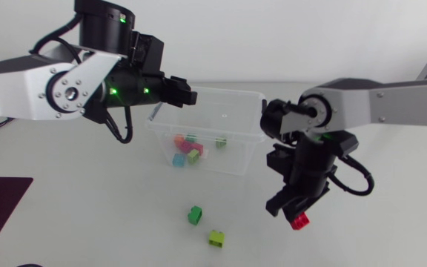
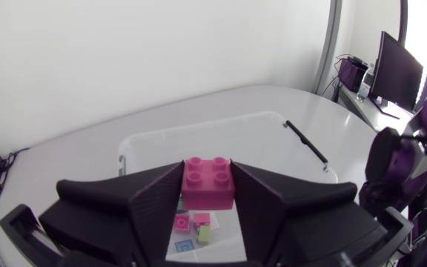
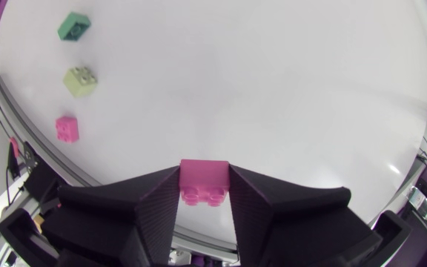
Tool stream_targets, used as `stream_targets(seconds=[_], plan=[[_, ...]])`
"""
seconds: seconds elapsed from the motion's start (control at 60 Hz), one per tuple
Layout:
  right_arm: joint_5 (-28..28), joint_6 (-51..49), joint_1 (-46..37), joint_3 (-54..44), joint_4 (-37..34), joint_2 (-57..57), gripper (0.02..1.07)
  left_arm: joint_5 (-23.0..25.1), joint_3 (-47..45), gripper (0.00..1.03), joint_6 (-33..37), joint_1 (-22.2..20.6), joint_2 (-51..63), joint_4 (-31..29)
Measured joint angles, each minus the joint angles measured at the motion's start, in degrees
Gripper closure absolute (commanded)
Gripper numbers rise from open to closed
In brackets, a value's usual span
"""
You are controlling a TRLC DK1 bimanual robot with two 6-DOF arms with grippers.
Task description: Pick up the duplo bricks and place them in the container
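L gripper (image 2: 207, 176) clamped on pink brick (image 2: 207, 187) over container (image 2: 199, 130) — R gripper (image 3: 204, 176) clamped on red brick (image 1: 299, 220)

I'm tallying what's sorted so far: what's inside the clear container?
A cluster of bricks, pink, green, blue and yellow-green, on the container floor, one yellow-green brick apart. In the left wrist view, the left gripper's jaws and held brick cover some of them.

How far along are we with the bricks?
Done: several bricks sit in the container. In hand: left hand shut on a pink brick above the container, right hand shut on a red brick over the table. Left: a green brick, lime brick and loose pink brick on the table.
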Motion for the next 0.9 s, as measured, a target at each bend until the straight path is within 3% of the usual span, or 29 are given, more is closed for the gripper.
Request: stream_targets(seconds=[0.117, 0.25, 0.3, 0.417, 0.567, 0.667, 0.833, 0.9], plan=[[0.22, -0.04, -1.05, 5.35, 0.02, -1.44, 0.97, -1.53, -0.15, 0.11, -0.31, 0.24, 1.62, 1.6], [-0.31, -1.18, -1.53, 11.8, 0.55, -2.99, 0.97, -1.7, -1.03, 0.11, -0.28, 0.74, -1.33, 2.08], [-0.57, -1.31, -1.7, 13.99, 1.2, -3.41, 0.97, -0.96, -1.11, 0.11, 0.02, 0.79, -3.61, -0.39], [-1.57, -1.31, -2.32, 18.71, 6.25, -3.85, 0.97, 7.1, -1.14, 0.11, 3.43, 1.42, -10.95, -10.45], [-2.03, -1.33, -2.29, 20.06, 15.98, -4.15, 0.97, 13.92, -3.89, 0.11, 10.64, 1.95, -15.47, -17.79], [-2.43, -1.31, -2.23, 20.85, 22.29, -4.15, 0.96, 15.08, -8.0, 0.11, 16.61, 0.92, -16.5, -21.53], [-2.4, -1.31, -1.92, 21.49, 31.89, -2.89, 0.93, 15.58, -14.95, 0.11, 27.02, -3.82, -15.41, -22.62], [-2.4, -1.31, -1.86, 21.49, 35.21, -1.03, 0.8, 15.58, -16.81, 0.11, 32.24, -5.11, -13.18, -21.77]])
